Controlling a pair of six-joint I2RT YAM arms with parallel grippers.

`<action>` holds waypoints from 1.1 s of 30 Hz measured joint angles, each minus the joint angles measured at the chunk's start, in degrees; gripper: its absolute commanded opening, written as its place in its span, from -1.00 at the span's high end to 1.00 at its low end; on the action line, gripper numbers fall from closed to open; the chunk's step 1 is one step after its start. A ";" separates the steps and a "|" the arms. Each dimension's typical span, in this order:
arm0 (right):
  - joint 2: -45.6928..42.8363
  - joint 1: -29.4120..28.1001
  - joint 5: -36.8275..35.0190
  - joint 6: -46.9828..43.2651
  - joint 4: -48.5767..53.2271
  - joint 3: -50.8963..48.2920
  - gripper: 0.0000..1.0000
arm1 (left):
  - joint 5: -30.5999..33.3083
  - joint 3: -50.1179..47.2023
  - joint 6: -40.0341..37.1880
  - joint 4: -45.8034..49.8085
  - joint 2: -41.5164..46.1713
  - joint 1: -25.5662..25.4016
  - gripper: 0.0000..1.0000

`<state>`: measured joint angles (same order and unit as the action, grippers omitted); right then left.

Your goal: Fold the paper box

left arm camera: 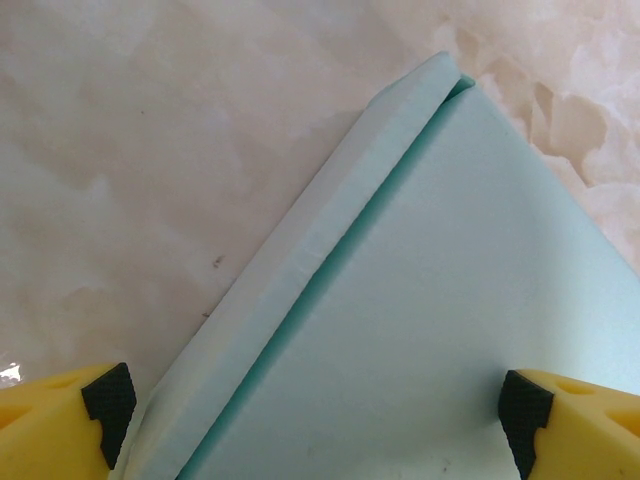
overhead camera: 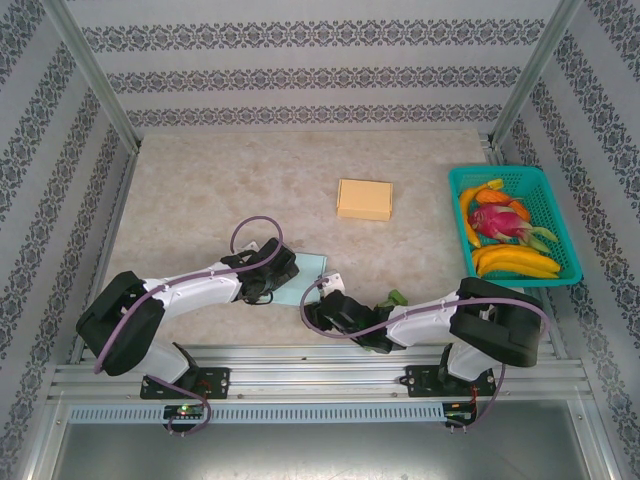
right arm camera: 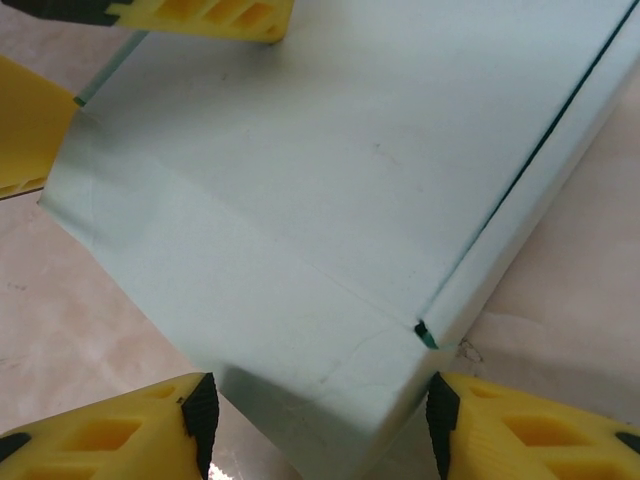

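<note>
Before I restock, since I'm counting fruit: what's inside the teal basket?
The basket holds bananas, a pink dragon fruit and orange fruit; anything beneath them is hidden.

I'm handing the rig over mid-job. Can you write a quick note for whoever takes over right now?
Left claw: open, low over the teal paper box, one finger on each side of its edge.
Right claw: jaws on either side of the box's near corner. They are not pinching it.
Things: the teal box lies on the table between the two claws. A tan box sits mid-table, and the fruit basket is at the right.
Done: one side strip is creased along an edge.
Left: the lid is down over the walls, so only the front flap needs tucking in.
</note>
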<state>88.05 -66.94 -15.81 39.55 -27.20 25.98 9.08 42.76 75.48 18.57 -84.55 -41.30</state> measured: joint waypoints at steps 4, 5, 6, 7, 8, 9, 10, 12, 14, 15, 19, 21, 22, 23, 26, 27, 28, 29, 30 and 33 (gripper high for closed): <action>0.02 -0.28 -0.44 0.00 0.46 0.20 -0.07 | 0.15 0.00 -0.02 0.00 0.00 0.00 -0.90; 0.02 -0.55 -0.70 0.00 0.61 0.24 -0.07 | 0.15 0.00 -0.02 0.00 0.00 0.00 -0.90; 0.02 -0.79 -0.96 -0.04 0.72 0.26 -0.07 | 0.15 0.00 -0.02 0.00 0.00 0.00 -0.90; 0.02 -1.03 -1.22 -0.04 0.90 0.35 -0.07 | 0.15 0.00 -0.02 0.00 0.00 0.00 -0.90; 0.00 -1.27 -1.40 -0.07 1.03 0.48 -0.07 | 0.15 0.00 -0.02 0.02 0.00 0.00 -0.90; 0.02 -1.57 -1.51 -0.11 1.05 0.61 -0.07 | 0.17 0.00 -0.02 0.02 0.00 0.00 -0.90; 0.02 -1.92 -1.70 -0.26 1.33 0.81 -0.07 | 0.20 0.00 -0.04 0.04 0.00 0.00 -0.90; 0.00 -2.19 -1.97 -0.33 1.81 1.05 -0.07 | 0.22 0.00 -0.04 0.04 0.00 0.00 -0.90; 0.00 -2.36 -2.29 -0.48 2.25 1.25 -0.07 | 0.24 0.00 -0.04 0.04 0.00 0.00 -0.90; 0.00 -2.49 -2.49 -0.50 2.40 1.31 -0.07 | 0.24 0.00 -0.04 0.04 0.00 0.00 -0.90; 0.00 -2.99 -3.43 -0.92 2.82 1.33 -0.07 | 0.24 0.00 -0.07 0.04 0.00 0.00 -0.90; 0.00 -3.08 -3.93 -0.94 3.02 1.40 -0.07 | 0.22 0.00 -0.04 0.02 -0.04 0.00 -0.90; 0.00 -3.10 -4.28 -0.96 3.04 1.40 -0.06 | 0.22 0.00 -0.02 0.02 -0.09 0.00 -0.90; 0.00 -3.10 -4.50 -1.09 3.06 1.40 -0.06 | 0.22 0.07 -0.02 0.02 -0.11 0.00 -0.90; 0.09 -3.23 -5.40 -1.44 3.08 1.40 -0.04 | 0.22 0.13 0.00 -0.02 -0.22 0.00 -0.89; 0.26 -3.39 -5.81 -1.60 3.04 1.40 -0.04 | 0.22 0.13 0.00 -0.04 -0.22 0.00 -0.89; 0.44 -3.48 -6.03 -1.79 2.99 1.40 -0.04 | 0.22 0.13 -0.02 -0.04 -0.24 0.00 -0.89; 0.66 -3.48 -6.25 -1.84 2.89 1.40 -0.03 | 0.22 0.13 0.00 -0.04 -0.26 0.00 -0.89; 0.87 -3.45 -6.47 -1.92 2.67 1.40 -0.03 | 0.22 0.13 0.00 -0.11 -0.28 0.00 -0.89; 1.20 -3.45 -7.08 -1.95 2.10 1.40 -0.02 | 0.33 0.13 0.00 -0.35 -0.37 0.00 -0.89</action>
<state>89.25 -70.39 -22.90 37.60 -25.10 27.38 9.41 42.89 75.48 18.22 -84.93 -41.30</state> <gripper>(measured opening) 0.514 0.948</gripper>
